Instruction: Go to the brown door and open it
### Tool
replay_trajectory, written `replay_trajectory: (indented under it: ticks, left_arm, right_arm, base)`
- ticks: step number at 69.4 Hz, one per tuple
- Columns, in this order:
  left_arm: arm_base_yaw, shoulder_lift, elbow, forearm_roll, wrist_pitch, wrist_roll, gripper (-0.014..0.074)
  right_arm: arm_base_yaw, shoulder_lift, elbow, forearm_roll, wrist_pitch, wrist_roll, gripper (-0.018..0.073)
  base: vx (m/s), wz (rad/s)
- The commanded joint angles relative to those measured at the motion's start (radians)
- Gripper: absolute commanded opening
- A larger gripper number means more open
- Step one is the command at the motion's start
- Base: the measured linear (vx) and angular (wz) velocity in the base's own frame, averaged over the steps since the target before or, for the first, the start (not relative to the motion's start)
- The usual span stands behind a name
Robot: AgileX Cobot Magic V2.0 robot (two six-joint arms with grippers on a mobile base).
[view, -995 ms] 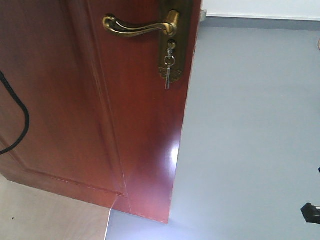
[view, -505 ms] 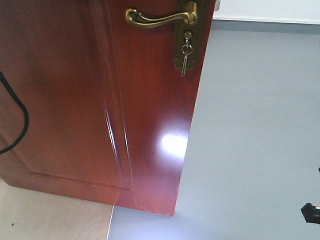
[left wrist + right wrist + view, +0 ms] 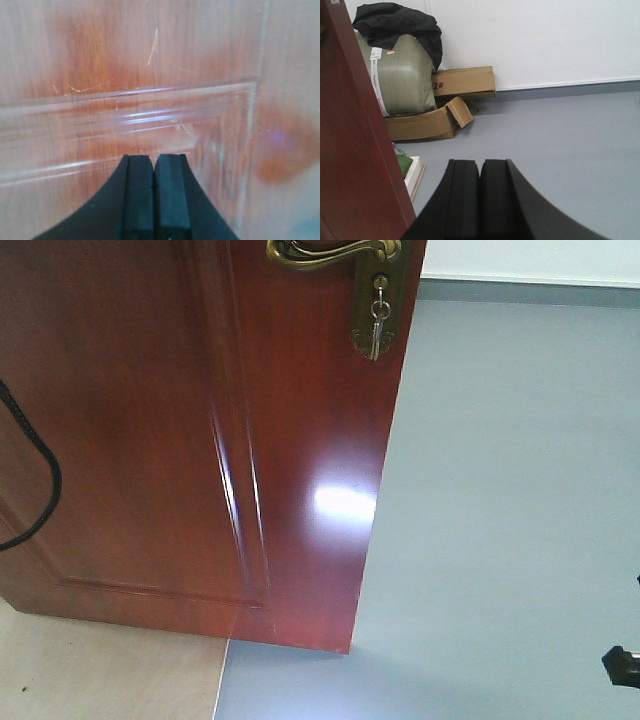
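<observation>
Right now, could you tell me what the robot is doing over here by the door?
The robot is up close against the brown door, which stands ajar with grey floor showing past its edge. Its brass handle with keys hanging below is untouched. The left gripper is shut, holding nothing, and pointed at the door's panel moulding. The right gripper, also shut and holding nothing, looks past the door's edge toward cardboard boxes by the wall.
</observation>
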Motion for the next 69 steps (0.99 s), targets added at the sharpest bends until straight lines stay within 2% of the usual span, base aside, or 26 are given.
replay_trajectory:
  ticks: [1,40,47,50,52,54,55,56,62,64,65,66,67,68,69]
  left_arm:
    - [-0.002,-0.028,-0.034,-0.112,0.020,0.000,0.0011]
    - [-0.002,-0.028,-0.034,-0.112,0.013,0.001,0.0011]
    - [-0.002,-0.028,-0.035,-0.060,0.018,-0.025,0.0011]
    - [-0.002,-0.028,-0.041,-0.006,0.018,-0.089,0.0011]
    - [-0.002,-0.028,-0.051,0.074,0.018,-0.157,0.0011]
    - [-0.002,-0.028,-0.060,0.155,0.016,-0.269,0.0011]
    - [-0.002,-0.028,-0.065,0.178,0.016,-0.294,0.0011]
    - [-0.002,-0.028,-0.070,0.252,0.016,-0.346,0.0011]
    - [-0.002,-0.028,-0.115,0.579,0.011,-0.742,0.0011]
    - [-0.002,-0.028,-0.129,0.721,0.004,-0.875,0.0011]
    - [-0.002,-0.028,-0.136,0.777,0.002,-0.976,0.0011]
    - [-0.002,-0.028,-0.142,0.833,-0.003,-1.042,0.0011]
    - [-0.002,-0.028,-0.148,0.862,-0.003,-1.075,0.0011]
    - [-0.002,-0.028,-0.155,0.944,-0.006,-1.139,0.0011]
    - [-0.002,-0.028,-0.164,0.999,-0.008,-1.231,0.0011]
  right_arm:
    - [0.000,-0.009,0.002,-0.005,-0.079,-0.009,0.0000]
    - [0.000,-0.009,0.002,-0.005,-0.079,-0.009,0.0000]
    - [0.000,-0.009,0.002,-0.005,-0.079,-0.009,0.0000]
    - [0.000,-0.009,0.002,-0.005,-0.079,-0.009,0.0000]
    - [0.000,-0.009,0.002,-0.005,-0.079,-0.009,0.0000]
    - [0.000,-0.009,0.002,-0.005,-0.079,-0.009,0.0000]
    - [0.000,-0.009,0.002,-0.005,-0.079,-0.009,0.0000]
    - [0.000,-0.009,0.002,-0.005,-0.079,-0.009,0.0000]
    - [0.000,-0.009,0.002,-0.005,-0.079,-0.009,0.0000]
    - [0.000,-0.009,0.002,-0.005,-0.079,-0.009,0.0000]
    - [0.000,-0.009,0.002,-0.005,-0.079,-0.009,0.0000]
    - [0.000,-0.009,0.002,-0.005,-0.079,-0.009,0.0000]
    - [0.000,-0.009,0.002,-0.005,-0.079,-0.009,0.0000]
    - [0.000,-0.009,0.002,-0.005,-0.079,-0.009,0.0000]
    - [0.000,-0.009,0.002,-0.005,-0.079,-0.009,0.0000]
  base:
    - [0.00,0.00]
    - [0.00,0.00]
    - [0.00,0.00]
    - [0.00,0.00]
    - [0.00,0.00]
    - [0.00,0.00]
    - [0.00,0.00]
    - [0.00,0.00]
    - [0.00,0.00]
    - [0.00,0.00]
    - [0.00,0.00]
    - [0.00,0.00]
    - [0.00,0.00]
    - [0.00,0.00]
    - [0.00,0.00]
